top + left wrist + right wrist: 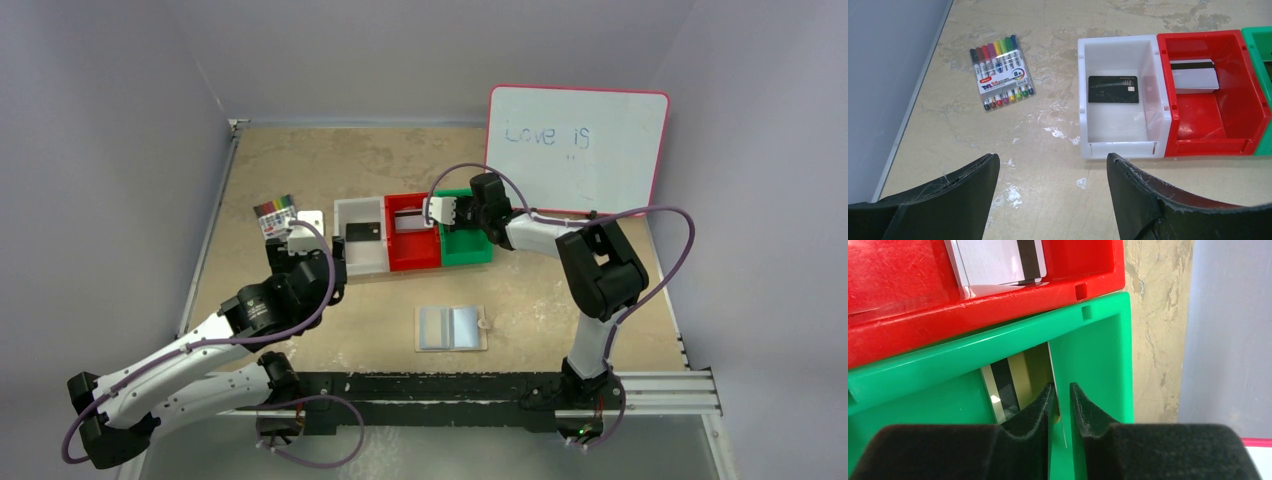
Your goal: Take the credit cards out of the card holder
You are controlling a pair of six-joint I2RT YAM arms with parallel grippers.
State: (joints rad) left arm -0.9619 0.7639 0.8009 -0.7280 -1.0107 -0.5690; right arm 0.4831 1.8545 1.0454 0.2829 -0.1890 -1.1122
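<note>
The card holder [451, 328] lies open on the table, pale blue inside, between the two arm bases. A black credit card [1113, 89] lies flat in the white bin [1085, 100]. A silver-grey card with a dark stripe [1194, 76] rests in the red bin [1198, 145]. A gold card with a dark stripe [1018, 377] lies flat in the green bin [1098, 350]. My right gripper [1061, 390] reaches into that bin with its jaws a narrow gap apart; another card's thin edge sits between them, against the left finger. My left gripper [1053, 160] hovers open and empty to the left of the white bin.
A pack of coloured markers [1000, 72] lies left of the bins, near the left wall. A whiteboard [577, 150] with blue writing leans at the back right, behind the right arm. The three bins stand side by side in a row.
</note>
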